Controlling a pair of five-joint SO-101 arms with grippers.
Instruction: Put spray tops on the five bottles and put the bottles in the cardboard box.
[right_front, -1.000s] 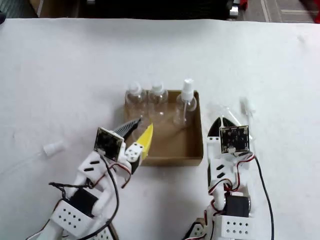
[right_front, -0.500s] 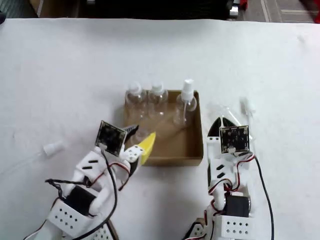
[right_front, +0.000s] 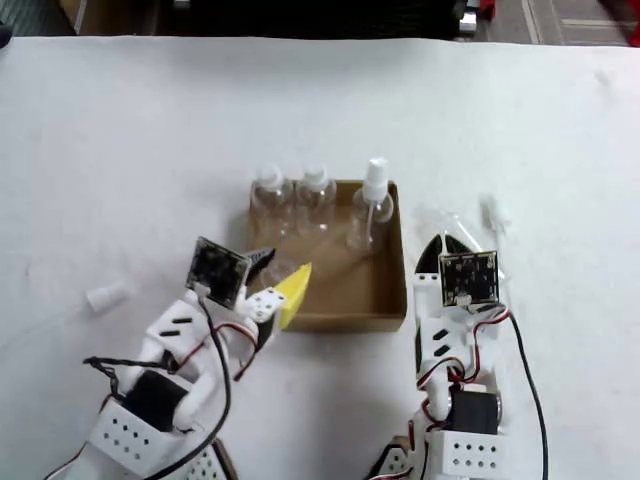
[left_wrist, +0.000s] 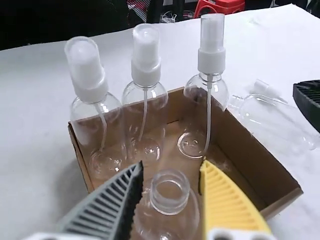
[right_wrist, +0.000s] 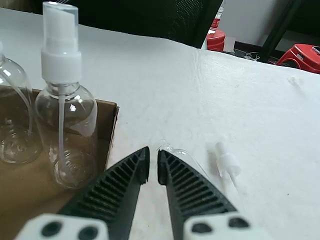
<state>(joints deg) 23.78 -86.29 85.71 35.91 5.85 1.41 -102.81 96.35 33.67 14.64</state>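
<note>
Three clear bottles with white spray tops (left_wrist: 146, 55) stand along the far wall of the cardboard box (right_front: 385, 300). My left gripper (left_wrist: 171, 167), one finger grey and one yellow, is shut on an uncapped bottle (left_wrist: 170, 196) held upright over the box's near left corner (right_front: 282, 265). Another uncapped bottle (left_wrist: 272, 122) lies on the table to the right of the box, and my right gripper (right_wrist: 152, 156) rests slightly open just short of it (right_front: 443, 240). A loose spray top (right_wrist: 226, 165) lies beside that bottle (right_front: 493, 212). A second loose spray top (right_front: 105, 297) lies far left.
White cloth covers the table (right_front: 150, 130), with open room behind and to the left of the box. Dark chairs and red stools (right_wrist: 300, 55) stand beyond the far edge.
My left gripper has drawn back a little toward the box's near left corner with the uncapped bottle. The right arm has not moved.
</note>
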